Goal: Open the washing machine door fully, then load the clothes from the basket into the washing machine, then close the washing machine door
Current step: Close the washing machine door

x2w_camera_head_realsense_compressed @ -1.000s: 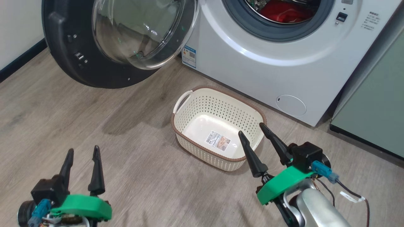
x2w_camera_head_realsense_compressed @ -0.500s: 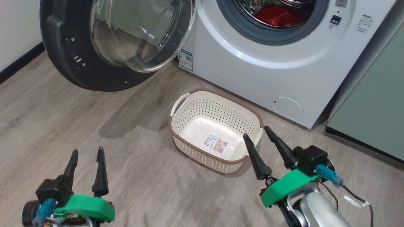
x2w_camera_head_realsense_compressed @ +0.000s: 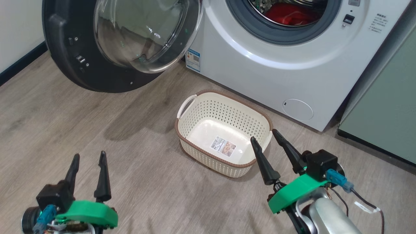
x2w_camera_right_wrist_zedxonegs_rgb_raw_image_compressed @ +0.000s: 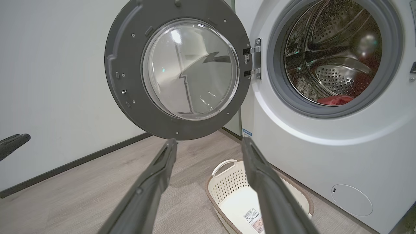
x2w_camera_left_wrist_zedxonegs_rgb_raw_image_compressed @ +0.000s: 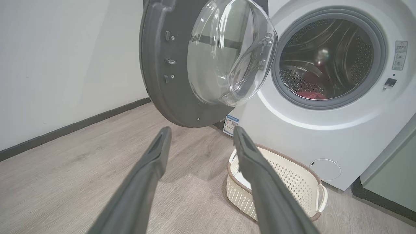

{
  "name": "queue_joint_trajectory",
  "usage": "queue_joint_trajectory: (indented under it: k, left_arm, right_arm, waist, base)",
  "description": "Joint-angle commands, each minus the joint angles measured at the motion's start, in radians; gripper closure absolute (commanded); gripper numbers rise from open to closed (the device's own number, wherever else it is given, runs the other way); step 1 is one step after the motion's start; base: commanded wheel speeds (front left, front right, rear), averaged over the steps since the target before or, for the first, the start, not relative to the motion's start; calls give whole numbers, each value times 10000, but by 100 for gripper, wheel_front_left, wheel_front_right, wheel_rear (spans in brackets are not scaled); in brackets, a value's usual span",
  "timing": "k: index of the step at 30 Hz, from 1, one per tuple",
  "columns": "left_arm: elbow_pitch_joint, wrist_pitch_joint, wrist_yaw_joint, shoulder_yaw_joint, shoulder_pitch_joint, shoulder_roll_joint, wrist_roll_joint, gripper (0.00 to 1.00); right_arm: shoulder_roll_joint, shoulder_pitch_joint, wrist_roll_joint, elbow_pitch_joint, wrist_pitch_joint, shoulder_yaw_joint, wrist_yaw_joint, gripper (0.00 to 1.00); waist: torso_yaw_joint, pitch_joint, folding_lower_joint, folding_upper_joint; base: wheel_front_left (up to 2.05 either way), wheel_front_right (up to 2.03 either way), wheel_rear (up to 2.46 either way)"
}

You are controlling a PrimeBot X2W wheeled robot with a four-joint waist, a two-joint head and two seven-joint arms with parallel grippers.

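- washing machine (x2w_camera_head_realsense_compressed: 260, 84): white front-loader, top right of head view, standing on wood-look floor (x2w_camera_head_realsense_compressed: 130, 182). Grey rubber ring round the mouth, steel drum behind it.
- washing machine door (x2w_camera_head_realsense_compressed: 81, 65): swung wide open, hinged at the mouth's left edge. Black rim w/ clear glass bowl bulging toward the robot. Its bottom edge hangs clear above the floor.
- clothes (x2w_camera_head_realsense_compressed: 289, 14): red fabric lying in the bottom of the drum, behind the grey ring. In both wrist views just a red strip shows over the lip.
- basket (x2w_camera_head_realsense_compressed: 224, 107): cream, perforated, brown rim, on the floor just in front of the machine, below & btwn door and mouth. Bare bottom w/ a sticker (x2w_camera_head_realsense_compressed: 223, 146) on it; white loop handle at each end.
- left hand (x2w_camera_head_realsense_compressed: 89, 153): lower left of head view, over bare floor, well apart from basket and door. Fingers spread, nothing btwn them.
- right hand (x2w_camera_head_realsense_compressed: 264, 134): lower right, by the basket's near right end. In head view its fingertips overlap the rim there; contact can't tell. Fingers spread wide, holding nothing.
- Other bits: small blue label (x2w_camera_head_realsense_compressed: 193, 60) at the machine's lower left corner, round white flap (x2w_camera_head_realsense_compressed: 298, 110) low on its front, pale green cabinet (x2w_camera_head_realsense_compressed: 386, 113) right beside the machine, dark skirting (x2w_camera_head_realsense_compressed: 19, 66) along the wall behind the door.
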Motion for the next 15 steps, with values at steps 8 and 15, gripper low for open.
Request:
queue_joint_trajectory:
  k: [8, 15]
  left_arm:
    - [-438, -97, 40, 311, -447, 26, -54, 100]
    - [-870, -97, -1, 572, -662, 26, -261, 100]
  right_arm:
    - [55, -189, -101, -370, -65, 104, 0, 0]
    - [-10, 25, -245, -490, -65, -127, 0, 0]
  waist:
    - [64, 102, 0, 0]
    - [150, 322, 0, 0]
  base:
    - [0, 0, 0]
    - [0, 0, 0]
